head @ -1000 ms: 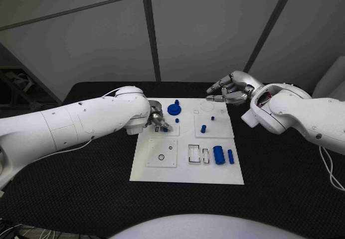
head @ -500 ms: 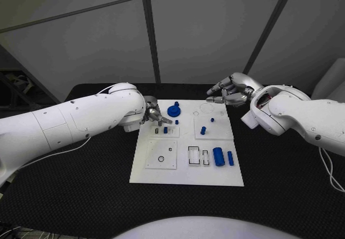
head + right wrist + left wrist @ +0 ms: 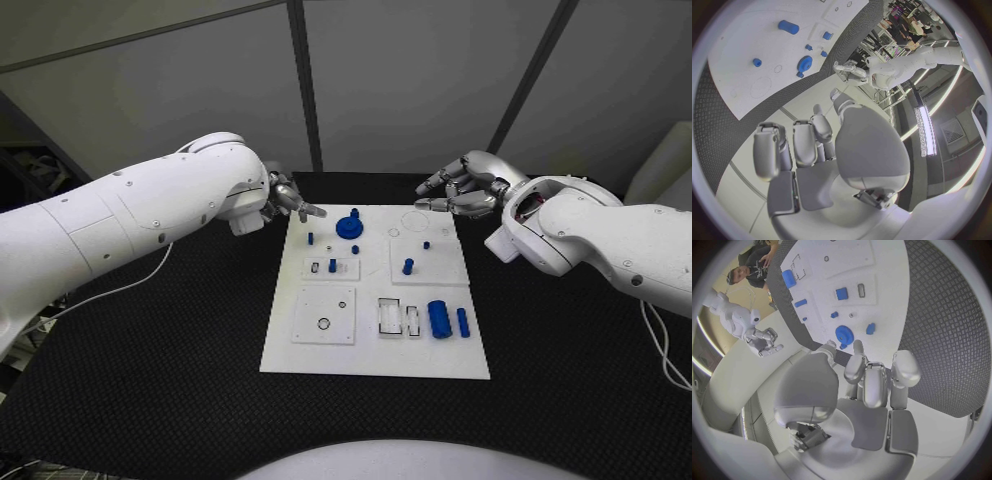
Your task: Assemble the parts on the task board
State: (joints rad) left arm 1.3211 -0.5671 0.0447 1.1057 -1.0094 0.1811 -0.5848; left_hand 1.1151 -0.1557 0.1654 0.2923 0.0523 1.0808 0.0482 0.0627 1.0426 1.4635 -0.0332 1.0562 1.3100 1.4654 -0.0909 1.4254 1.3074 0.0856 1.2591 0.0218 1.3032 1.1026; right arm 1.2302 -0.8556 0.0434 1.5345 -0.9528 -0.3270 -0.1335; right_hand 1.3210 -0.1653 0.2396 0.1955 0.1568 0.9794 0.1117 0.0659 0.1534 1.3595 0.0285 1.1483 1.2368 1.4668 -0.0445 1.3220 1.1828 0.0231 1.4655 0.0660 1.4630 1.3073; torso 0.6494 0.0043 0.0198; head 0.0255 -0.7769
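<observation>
Sitting mid-table, board (image 3: pixel 378 300) carrying blue parts: gear (image 3: pixel 349 226) near far edge, pegs (image 3: pixel 408 265) in the middle, cylinders (image 3: pixel 438 318) near the front right. Hovering off the far-left corner, left hand (image 3: pixel 284 196), fingers apart, gripping nothing. Hanging past the far-right corner, right hand (image 3: pixel 464 186), loosely curled, also holding nothing. Probably picking the next part now; worth coming straight down on one piece and avoiding bumping neighbours. Showing gear teeth and a small block (image 3: pixel 842 293) better in left wrist view than from the head.
</observation>
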